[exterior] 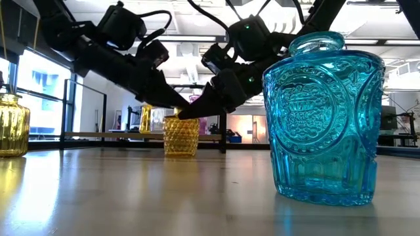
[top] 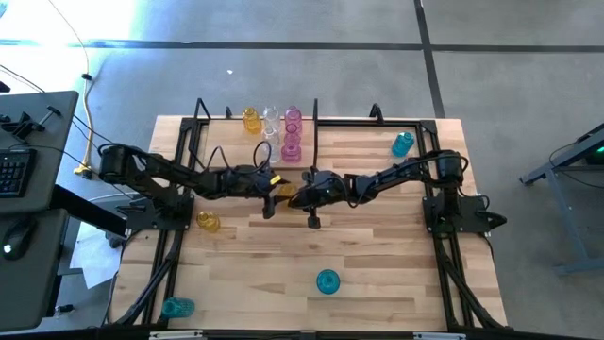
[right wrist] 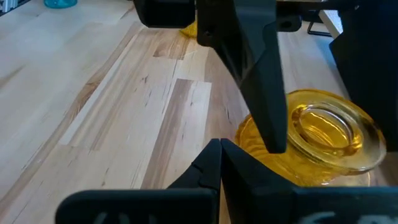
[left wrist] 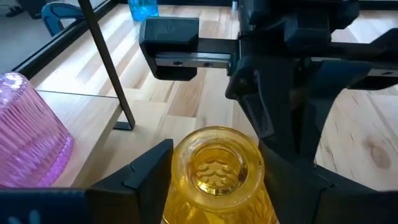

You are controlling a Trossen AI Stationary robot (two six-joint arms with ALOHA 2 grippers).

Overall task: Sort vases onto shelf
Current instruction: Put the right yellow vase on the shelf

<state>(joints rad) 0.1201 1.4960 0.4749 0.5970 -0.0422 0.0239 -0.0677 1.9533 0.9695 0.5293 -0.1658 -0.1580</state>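
Amber vase (left wrist: 217, 174) sits between left gripper's (left wrist: 217, 186) spread fingers; clenched right gripper (right wrist: 221, 162) crowds it.

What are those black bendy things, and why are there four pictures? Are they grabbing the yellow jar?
Those are two robot arms with pinching claws. One picture looks down from above, one looks across the table from its top, and two come from little cameras on the arms' wrists.

The wooden table has small glass vases on it: two teal ones in front, one at the back right, and a yellow one by the left arm. Yellow, clear and pink ones already stand on the shelf at the back.

In the middle, both claws meet at a yellow vase. The left gripper has its fingers on either side of the vase, but I cannot tell if it is squeezing. The right gripper is shut, its tip right beside the vase.
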